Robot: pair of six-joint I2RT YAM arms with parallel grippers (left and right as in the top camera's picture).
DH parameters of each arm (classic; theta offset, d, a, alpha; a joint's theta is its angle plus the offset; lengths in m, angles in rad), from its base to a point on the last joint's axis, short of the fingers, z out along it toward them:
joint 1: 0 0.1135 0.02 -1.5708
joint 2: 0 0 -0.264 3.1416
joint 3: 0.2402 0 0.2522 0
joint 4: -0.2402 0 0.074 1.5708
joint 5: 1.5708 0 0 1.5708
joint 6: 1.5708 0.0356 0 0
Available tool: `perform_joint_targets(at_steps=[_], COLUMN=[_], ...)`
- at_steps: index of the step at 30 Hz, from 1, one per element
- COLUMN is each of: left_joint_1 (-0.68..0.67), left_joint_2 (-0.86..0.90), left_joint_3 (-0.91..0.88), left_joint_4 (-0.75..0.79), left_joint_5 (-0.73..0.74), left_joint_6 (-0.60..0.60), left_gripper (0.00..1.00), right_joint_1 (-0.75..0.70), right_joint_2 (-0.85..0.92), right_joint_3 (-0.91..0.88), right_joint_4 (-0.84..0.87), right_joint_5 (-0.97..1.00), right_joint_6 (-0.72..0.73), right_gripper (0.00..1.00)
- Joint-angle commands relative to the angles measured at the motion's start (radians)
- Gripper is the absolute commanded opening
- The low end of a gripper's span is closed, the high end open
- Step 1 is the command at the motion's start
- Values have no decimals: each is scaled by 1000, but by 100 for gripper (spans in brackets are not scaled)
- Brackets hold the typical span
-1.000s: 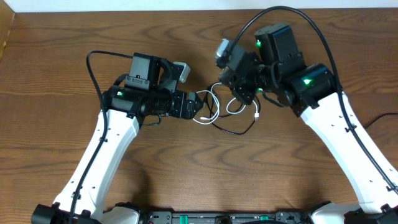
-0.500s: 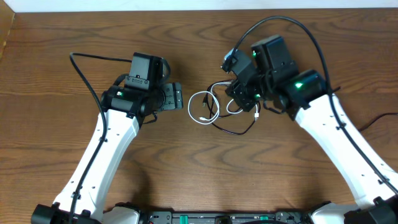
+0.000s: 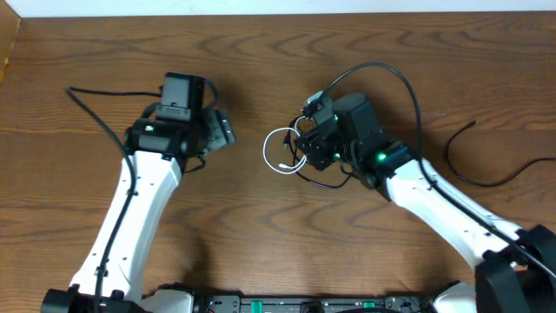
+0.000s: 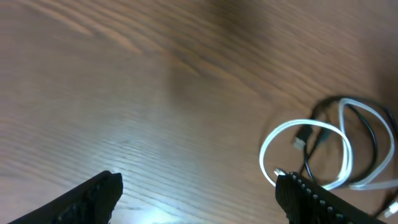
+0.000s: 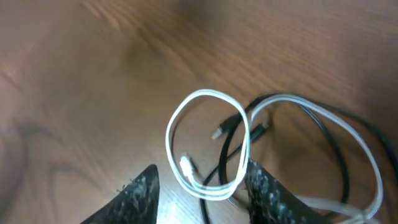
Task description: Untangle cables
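Note:
The cables lie tangled mid-table: a white cable (image 3: 280,149) curled in a loop, with a thin black cable (image 3: 328,183) running through and under it. My right gripper (image 3: 306,149) hangs over the tangle, open. In the right wrist view the white loop's (image 5: 208,143) lower end and a black strand (image 5: 225,149) lie between its fingers (image 5: 202,177). My left gripper (image 3: 222,130) is open and empty, off to the left of the tangle. In its wrist view (image 4: 199,183) the white loop (image 4: 305,152) lies to the right, by the right finger.
Another thin black cable (image 3: 473,169) lies apart on the wood at the right, running off the right edge. The robot's thick black cables arc over both arms. The table's far edge meets a white wall.
My left gripper has drawn back left and away. My right gripper has moved down over the tangle. The white loop has come into full view.

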Motion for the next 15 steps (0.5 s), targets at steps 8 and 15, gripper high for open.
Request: perform_joint_targets(at_steps=[8, 15], left_joint_1=[20, 20], left_joint_2=[-16, -16], left_joint_3=[2, 2], left_joint_4=[-11, -24], left_joint_5=[2, 2], left_joint_6=[-23, -23], left_gripper=[85, 85], right_joint_1=[30, 32], right_joint_2=[187, 318], right_joint_3=[6, 150], right_joint_4=[73, -41], right_joint_5=[88, 85], right_joint_6=[107, 98], right_gripper=[50, 46])
